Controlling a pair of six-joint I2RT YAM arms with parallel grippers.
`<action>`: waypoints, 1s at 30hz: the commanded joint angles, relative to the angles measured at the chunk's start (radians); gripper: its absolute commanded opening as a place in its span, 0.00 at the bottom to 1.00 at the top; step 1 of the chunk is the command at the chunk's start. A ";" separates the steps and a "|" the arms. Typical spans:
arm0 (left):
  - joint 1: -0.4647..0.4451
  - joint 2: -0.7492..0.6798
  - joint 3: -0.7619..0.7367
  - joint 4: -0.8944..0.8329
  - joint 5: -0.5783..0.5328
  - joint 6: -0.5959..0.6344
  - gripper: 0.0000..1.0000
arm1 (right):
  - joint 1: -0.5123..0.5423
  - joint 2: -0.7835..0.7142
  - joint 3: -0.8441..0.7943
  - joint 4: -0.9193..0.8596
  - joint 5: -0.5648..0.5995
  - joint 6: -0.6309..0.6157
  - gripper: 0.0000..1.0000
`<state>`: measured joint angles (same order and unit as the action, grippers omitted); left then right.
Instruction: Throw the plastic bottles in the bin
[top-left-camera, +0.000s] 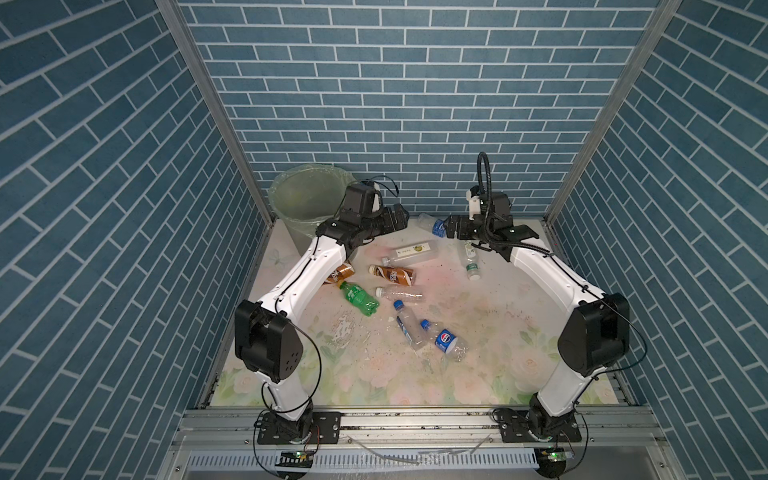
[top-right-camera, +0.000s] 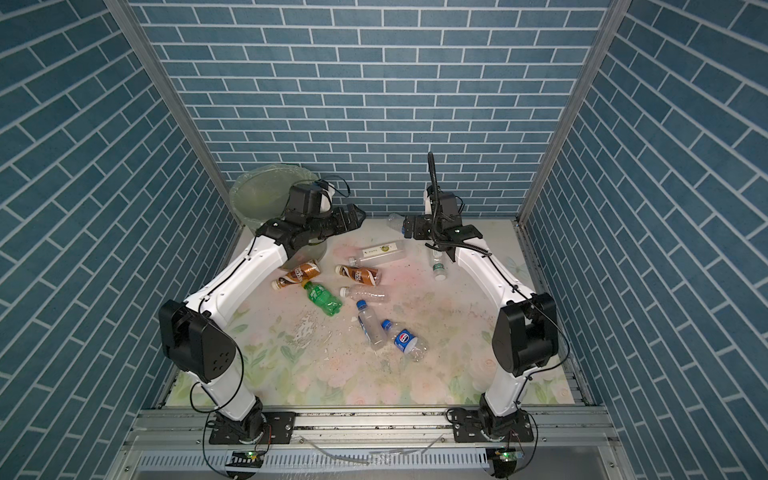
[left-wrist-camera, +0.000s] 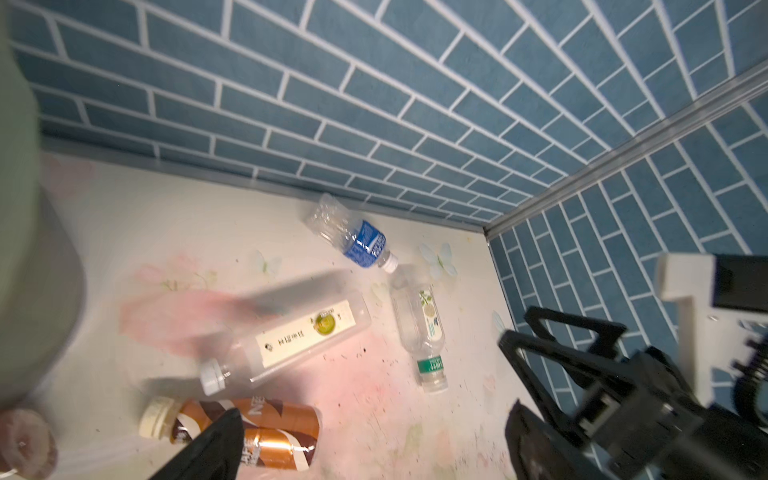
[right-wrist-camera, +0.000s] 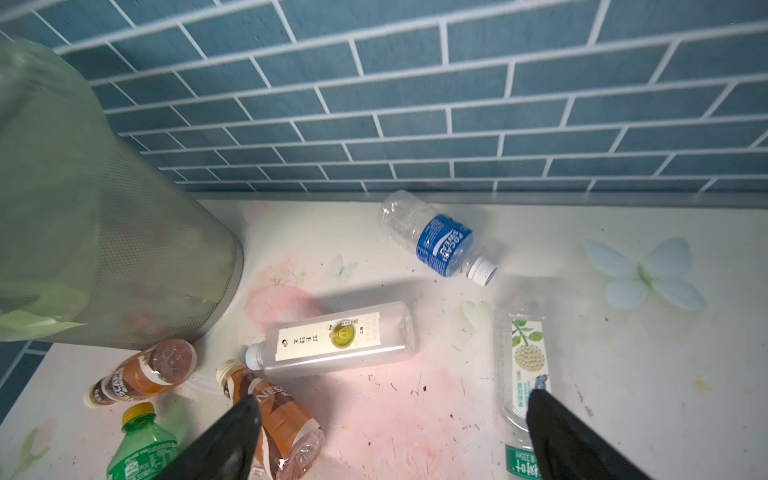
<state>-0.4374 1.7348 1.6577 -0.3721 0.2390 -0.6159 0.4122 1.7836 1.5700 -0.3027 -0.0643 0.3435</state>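
Closest to us, the silver aluminium rail (top-left-camera: 415, 419) runs across the front edge; beyond it lies the worn floral-print tabletop (top-left-camera: 498, 332), stained pink mid-field, boxed in by blue brick-pattern walls (top-left-camera: 374, 104). In both top views the round translucent grey-green bin (top-left-camera: 286, 208), a pale yellow-green bag (top-left-camera: 332, 171) folded over its rim, stands in the corner at 11 o'clock, towering over the bottles. The left gripper (top-left-camera: 398, 218) hovers near it at 12, fingers spread, empty. The right gripper (top-left-camera: 448, 227) hangs at 1 o'clock, fingers apart, holding nothing. Bottles all lie flat on the table: a green plastic bottle with a yellow cap (top-left-camera: 357, 298) at 9, a brown-labelled bottle (top-left-camera: 392, 275) at 11, a second brown bottle (top-left-camera: 341, 272) half behind the left arm (top-left-camera: 307, 270), a clear square bottle with a white label (top-left-camera: 411, 253) at 12, a bare clear white-capped bottle (top-left-camera: 399, 294) centre, and at 5 a slim clear blue-capped bottle (top-left-camera: 406, 328) beside a clear bottle with a blue round-logo label (top-left-camera: 444, 338).

Left wrist: a crumpled clear bottle with a blue label (left-wrist-camera: 365, 245) lies by the back wall, white cap just beside the base of a clear bottle with a green band (left-wrist-camera: 419, 328). One dark fingertip (left-wrist-camera: 212, 444) crosses the brown-labelled bottle.

Right wrist: two black fingertips (right-wrist-camera: 224, 444) set wide, stained tabletop between them, and the second brown bottle sits just beside the bin's meshed foot.
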 joint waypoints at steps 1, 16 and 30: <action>-0.021 -0.044 -0.046 0.068 0.036 -0.056 0.99 | 0.005 0.088 0.028 -0.006 -0.019 0.118 0.99; -0.023 -0.076 -0.205 0.105 0.033 -0.074 0.99 | 0.037 0.346 0.160 0.048 -0.063 0.351 0.99; -0.021 -0.058 -0.240 0.108 0.052 -0.081 0.99 | 0.049 0.543 0.415 -0.142 -0.009 0.178 0.99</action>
<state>-0.4576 1.6646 1.4311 -0.2714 0.2821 -0.6994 0.4599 2.3035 1.9263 -0.3847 -0.1051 0.5808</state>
